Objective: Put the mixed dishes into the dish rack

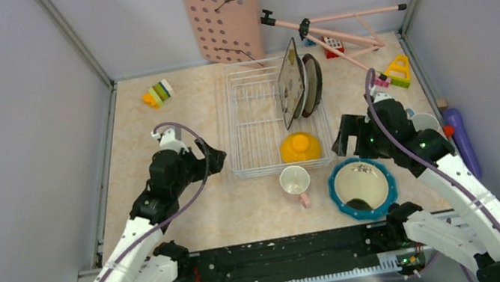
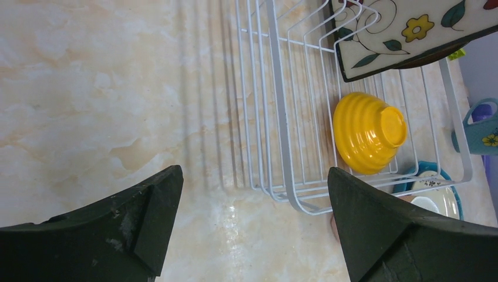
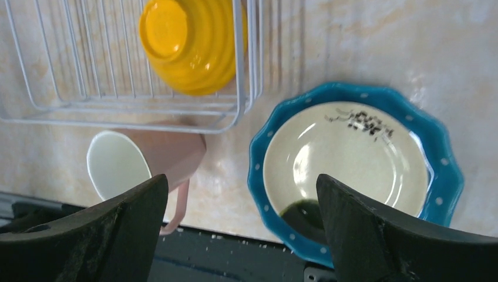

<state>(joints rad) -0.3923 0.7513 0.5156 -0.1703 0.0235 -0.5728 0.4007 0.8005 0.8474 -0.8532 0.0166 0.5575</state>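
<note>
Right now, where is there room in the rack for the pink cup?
The rack is bare on its left half. Its right side is crowded: two plates stand at the far end, the bowl sits near.

Two plates [image 1: 290, 83] [image 1: 312, 84], two cups [image 1: 295, 179] [image 2: 477, 128], one bowl [image 1: 299, 147], one dish [image 1: 359, 180].

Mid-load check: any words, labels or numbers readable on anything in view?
No text is readable.
Teal dotted dish: dark marks on its cream inside, too blurred to read, perhaps only decoration.
Square floral plate: flower pattern, no lettering visible.
</note>
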